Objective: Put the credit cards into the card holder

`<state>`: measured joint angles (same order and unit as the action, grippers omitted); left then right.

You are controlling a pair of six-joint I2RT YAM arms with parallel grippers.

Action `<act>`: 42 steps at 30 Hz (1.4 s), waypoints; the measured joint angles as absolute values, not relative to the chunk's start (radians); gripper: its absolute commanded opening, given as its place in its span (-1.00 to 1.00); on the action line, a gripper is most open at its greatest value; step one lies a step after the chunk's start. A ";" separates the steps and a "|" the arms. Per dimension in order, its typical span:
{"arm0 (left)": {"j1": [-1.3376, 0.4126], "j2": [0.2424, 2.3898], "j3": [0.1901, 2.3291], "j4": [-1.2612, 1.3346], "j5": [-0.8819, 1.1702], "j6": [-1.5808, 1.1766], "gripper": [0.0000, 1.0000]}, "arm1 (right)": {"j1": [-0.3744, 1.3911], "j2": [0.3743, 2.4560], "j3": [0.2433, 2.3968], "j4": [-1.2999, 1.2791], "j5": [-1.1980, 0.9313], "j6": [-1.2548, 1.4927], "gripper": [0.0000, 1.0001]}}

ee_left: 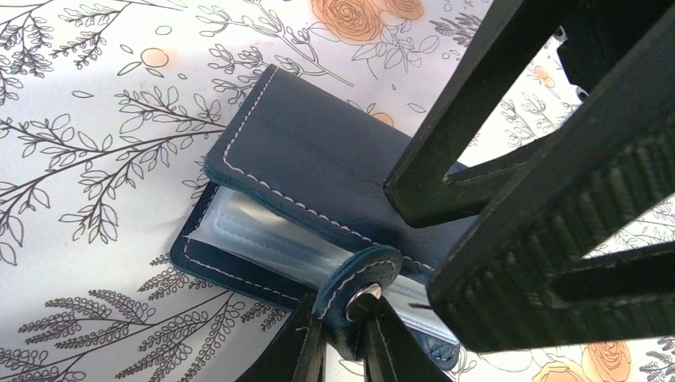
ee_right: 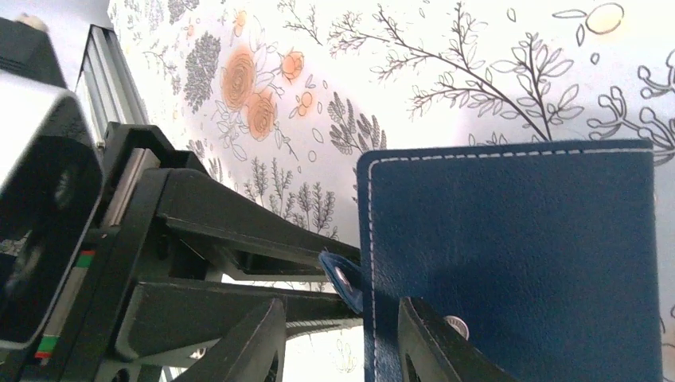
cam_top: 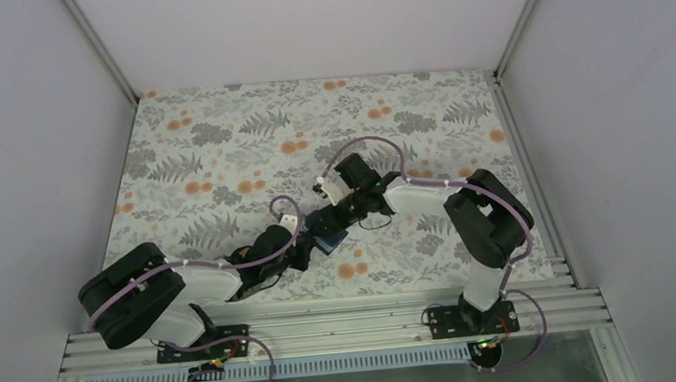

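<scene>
Blk/wht arms (cam_top: 202, 279), purple cables (cam_top: 367, 139).

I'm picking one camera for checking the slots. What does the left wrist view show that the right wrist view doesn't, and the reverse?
Only the left wrist view: the card holder gapes slightly, showing its clear inner sleeves. Only the right wrist view: the flat outer cover face-on with its stitched border, and the metal rail. Both: the left gripper pinching the snap tab, and the right gripper at the cover's edge, fingers apart.

no legible text, labels or numbers, card holder (ee_right: 509, 263) unmarked
</scene>
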<state>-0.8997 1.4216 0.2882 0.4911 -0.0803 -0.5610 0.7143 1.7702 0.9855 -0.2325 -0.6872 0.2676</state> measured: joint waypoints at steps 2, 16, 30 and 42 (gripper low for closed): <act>-0.900 1.423 0.290 0.491 -0.078 -0.561 -0.72 | 0.714 1.770 0.986 -0.221 -0.694 0.263 -0.27; -0.900 1.429 0.297 0.476 -0.077 -0.560 -0.73 | 0.714 1.818 0.986 -0.171 -0.756 0.257 -0.52; -0.900 1.431 0.297 0.469 -0.078 -0.561 -0.73 | 0.714 1.835 0.986 -0.163 -0.760 0.250 -0.91; -0.900 1.264 0.319 0.282 -0.075 -0.575 -0.14 | 0.714 1.835 0.960 -0.120 -0.775 0.253 -0.91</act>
